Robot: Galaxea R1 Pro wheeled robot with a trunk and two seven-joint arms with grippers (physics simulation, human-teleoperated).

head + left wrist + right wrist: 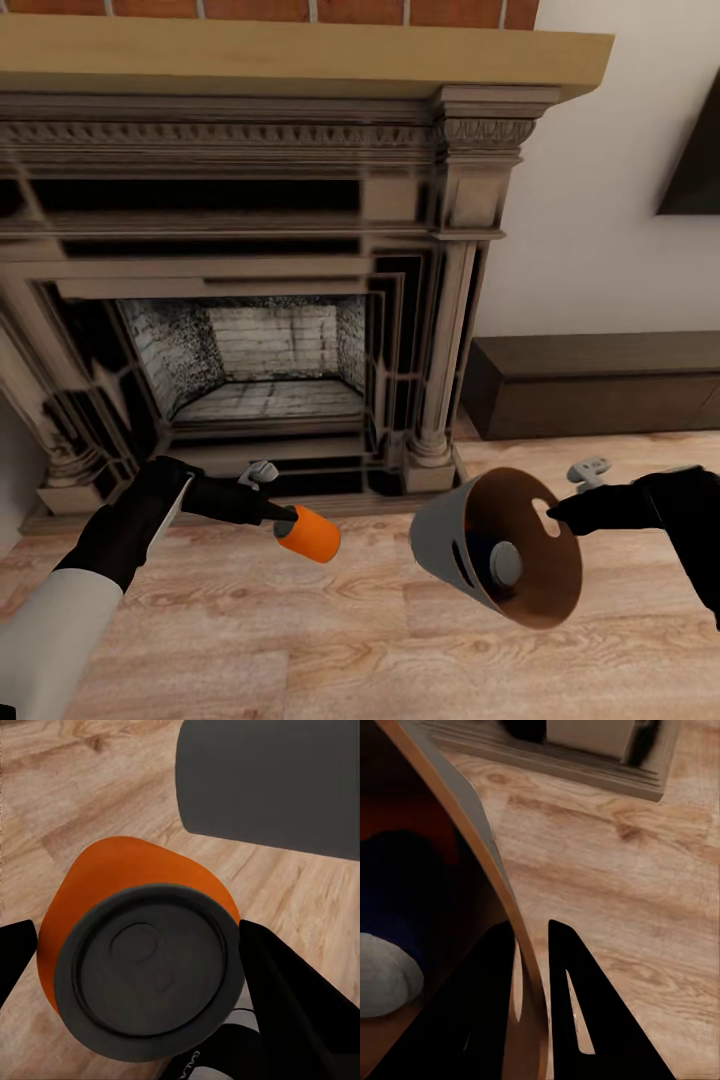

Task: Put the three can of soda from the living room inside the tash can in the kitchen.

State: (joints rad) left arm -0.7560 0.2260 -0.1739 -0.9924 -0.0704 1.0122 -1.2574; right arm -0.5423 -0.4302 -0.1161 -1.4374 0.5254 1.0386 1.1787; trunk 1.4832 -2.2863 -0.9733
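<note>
Three cans in sight. Left claw (pixel 290 521), at lower left of centre in the head view, clenched on an orange can (pixel 309 534), carried lying sideways above the wood plank floor (pixel 300 640). Seen end-on in the left wrist view: dark round end of the orange can (pixel 150 971) squeezed between two black fingers (pixel 296 1009), grey wall of the tash can (pixel 274 784) across the upper right of that frame, apart from the can.

Right claw (pixel 556 514), at lower right in the head view, clamped on the rim of the tash can (pixel 450 545), close to the oval handle slot. Bin held off the floor and tipped on its side, coppery mouth turned toward the camera. Inside it a dark blue can (pixel 488 556) with its silver top (pixel 506 564) facing out. In the right wrist view, one black finger (pixel 585 1012) outside the rim and the other inside, the bin wall (pixel 472 817) curving between them; dark blue can (pixel 397 900) and a red one resting deep inside at the left of that frame.

Behind, filling the upper left and centre of the head view, a fireplace (pixel 270 250) with pale mantel and red brick above. At middle right, a low dark wood bench (pixel 600 385) against the wall; at the upper right edge, a dark corner of a television (pixel 695 170).
</note>
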